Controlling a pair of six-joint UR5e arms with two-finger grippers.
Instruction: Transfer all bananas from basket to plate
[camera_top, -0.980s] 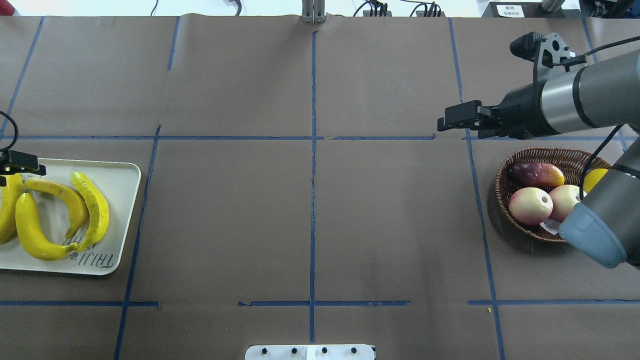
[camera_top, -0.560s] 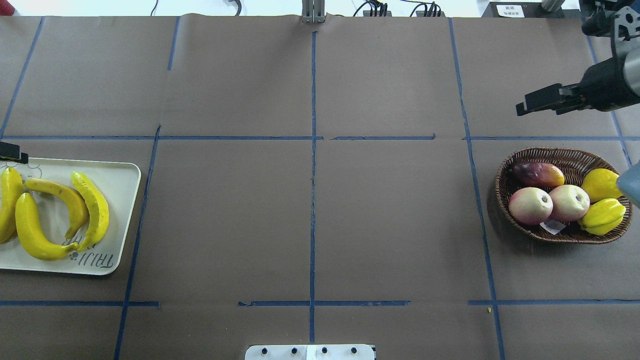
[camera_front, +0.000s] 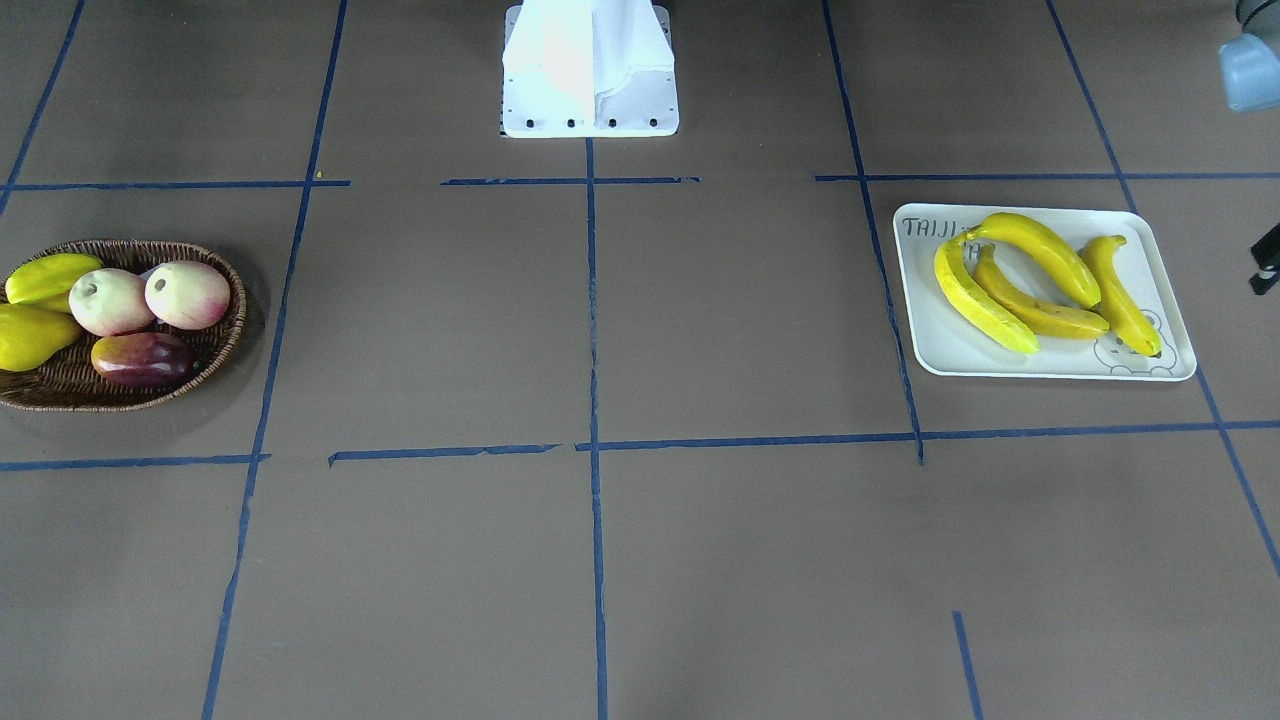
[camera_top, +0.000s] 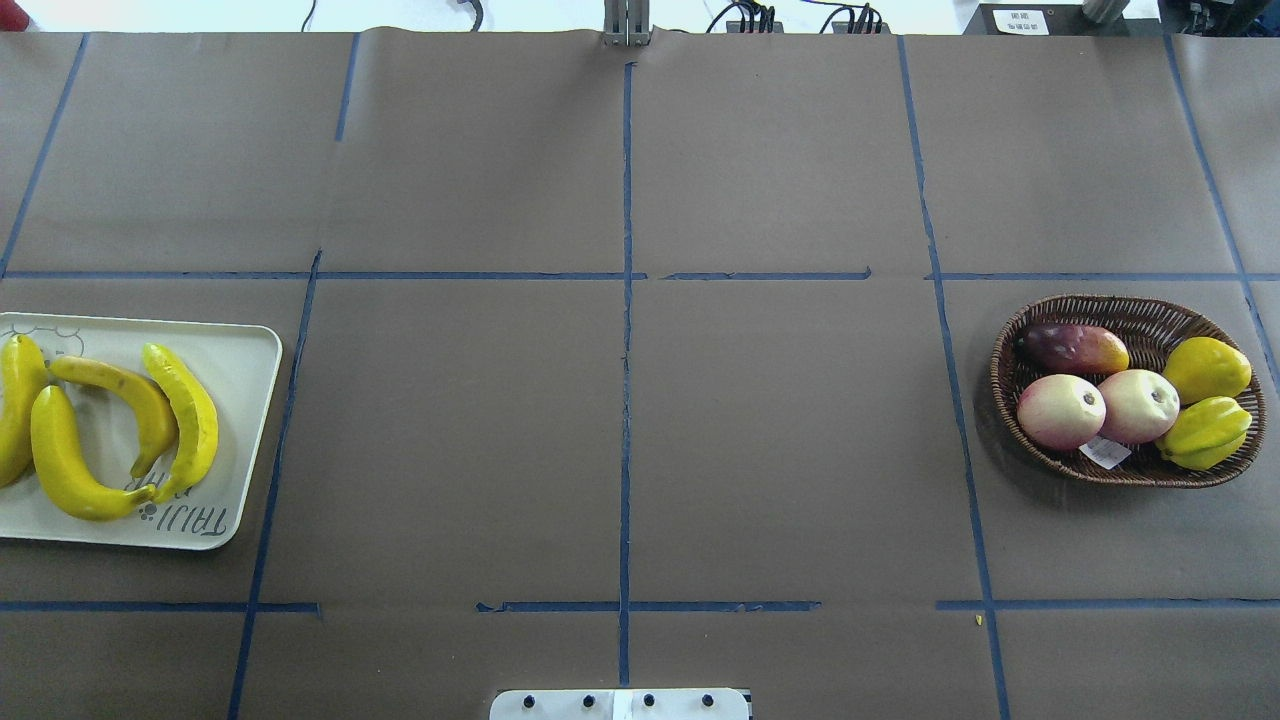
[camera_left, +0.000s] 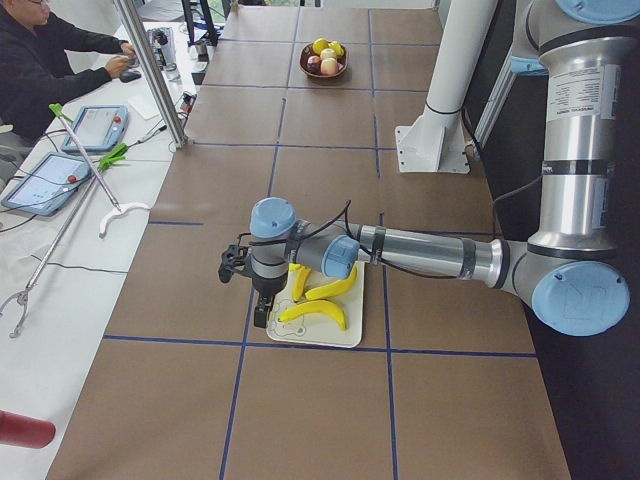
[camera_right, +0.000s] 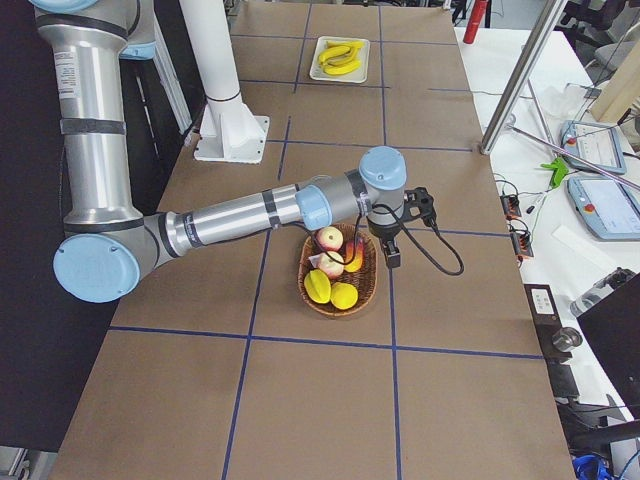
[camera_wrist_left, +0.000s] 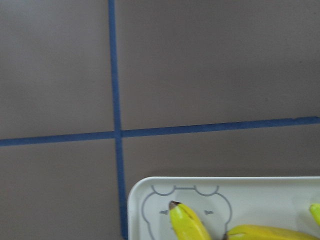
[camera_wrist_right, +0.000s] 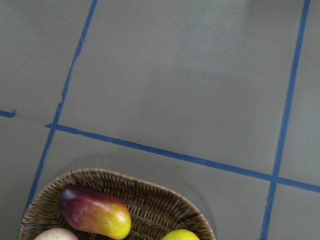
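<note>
Nothing is left to pick: all four bananas (camera_top: 190, 420) lie flat on the plate (camera_top: 240, 350) at the left end of the table, nested close with some of their tips touching. The basket (camera_top: 1150, 315), well apart at the right end, holds only other fruit: two apples (camera_top: 1060, 410), a mango (camera_top: 1075, 348) and a couple of yellow pieces. To me the job looks done. The left gripper (camera_left: 262, 310) hangs near the plate's bear corner and the right gripper (camera_right: 392, 255) hangs by the basket's rim. Both show clearly only from the side cameras, so I cannot tell whether either is spread or closed, and neither seems to carry anything. If a banana needed shifting, I'd guess it is light and fairly stiff, and that glossy skin looks slippery. The place to take it is across the thick middle of the curve. The tapering ends would let it swing or slide out.
</note>
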